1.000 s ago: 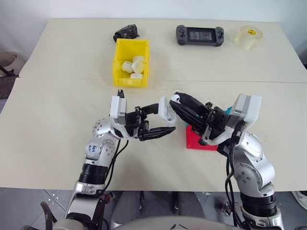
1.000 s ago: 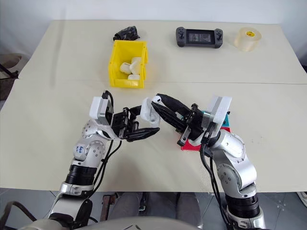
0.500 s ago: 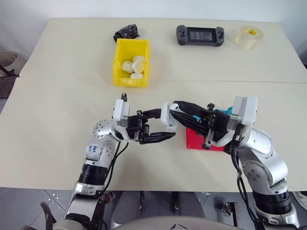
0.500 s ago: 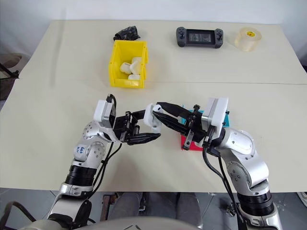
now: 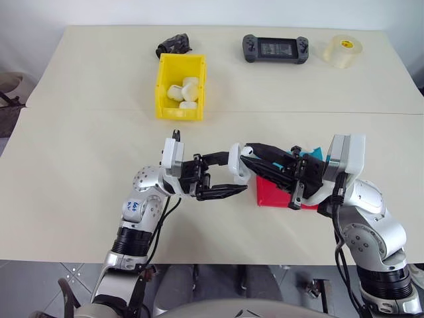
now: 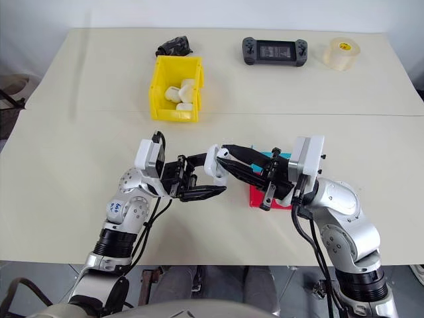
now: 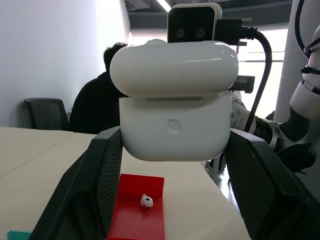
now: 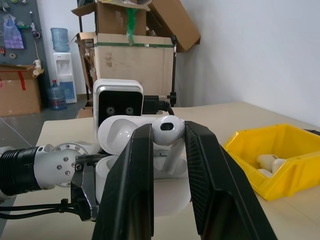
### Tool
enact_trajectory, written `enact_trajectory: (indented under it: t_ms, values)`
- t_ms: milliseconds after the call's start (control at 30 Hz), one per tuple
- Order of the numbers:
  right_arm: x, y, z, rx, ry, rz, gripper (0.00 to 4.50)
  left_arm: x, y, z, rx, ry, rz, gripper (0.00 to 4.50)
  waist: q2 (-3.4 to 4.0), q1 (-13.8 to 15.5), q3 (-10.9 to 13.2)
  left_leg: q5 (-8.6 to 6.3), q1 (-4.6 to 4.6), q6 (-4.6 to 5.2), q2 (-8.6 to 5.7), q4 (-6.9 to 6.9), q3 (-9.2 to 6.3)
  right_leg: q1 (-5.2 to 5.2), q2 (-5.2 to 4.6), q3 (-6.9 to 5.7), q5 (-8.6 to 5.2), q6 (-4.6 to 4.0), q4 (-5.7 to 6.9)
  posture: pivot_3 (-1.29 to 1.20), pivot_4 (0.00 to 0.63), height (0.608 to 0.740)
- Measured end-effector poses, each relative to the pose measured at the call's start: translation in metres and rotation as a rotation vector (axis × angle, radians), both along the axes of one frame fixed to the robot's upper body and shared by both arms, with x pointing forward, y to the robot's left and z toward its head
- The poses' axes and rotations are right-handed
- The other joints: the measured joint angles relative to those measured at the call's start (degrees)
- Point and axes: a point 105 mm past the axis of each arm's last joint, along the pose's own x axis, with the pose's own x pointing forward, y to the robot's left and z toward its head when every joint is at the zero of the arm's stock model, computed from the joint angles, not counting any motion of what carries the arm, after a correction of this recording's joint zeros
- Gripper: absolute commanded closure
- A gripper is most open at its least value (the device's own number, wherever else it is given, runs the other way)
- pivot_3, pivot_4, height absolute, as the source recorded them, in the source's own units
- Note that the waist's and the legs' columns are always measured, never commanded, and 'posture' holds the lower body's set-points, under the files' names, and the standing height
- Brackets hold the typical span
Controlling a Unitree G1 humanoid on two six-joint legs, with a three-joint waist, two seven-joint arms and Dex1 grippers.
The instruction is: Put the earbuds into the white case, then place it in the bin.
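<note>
The beige table (image 5: 79, 132) carries the yellow bin (image 5: 180, 94), red tray (image 5: 273, 195), game controller (image 5: 276, 48), and tape roll (image 5: 344, 51).

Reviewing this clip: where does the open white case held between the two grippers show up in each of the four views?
Left eye view: white case at centre, in the left gripper.
Right eye view: case just left of centre.
Left wrist view: case large, upper middle, lid ajar.
Right wrist view: case behind the right gripper, which pinches an earbud.
Shared landmark: the yellow bin for three views; the left wrist view shares the red tray.
</note>
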Motion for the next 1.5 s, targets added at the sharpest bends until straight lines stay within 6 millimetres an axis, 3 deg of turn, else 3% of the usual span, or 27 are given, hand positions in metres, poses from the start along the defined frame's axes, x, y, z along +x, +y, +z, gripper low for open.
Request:
enact_trajectory:
  t_ms: [1500]
  values:
    - [0.000,-0.013,0.007,0.072,0.047,-0.027,3.99,0.002,-0.005,0.007,-0.024,-0.006,0.012,1.76,0.00,0.04,0.00,0.00,-0.01,0.00,0.00,0.00,0.00,0.02,0.00,-0.01,0.00,0.00,-0.04,0.00,0.150,0.740]
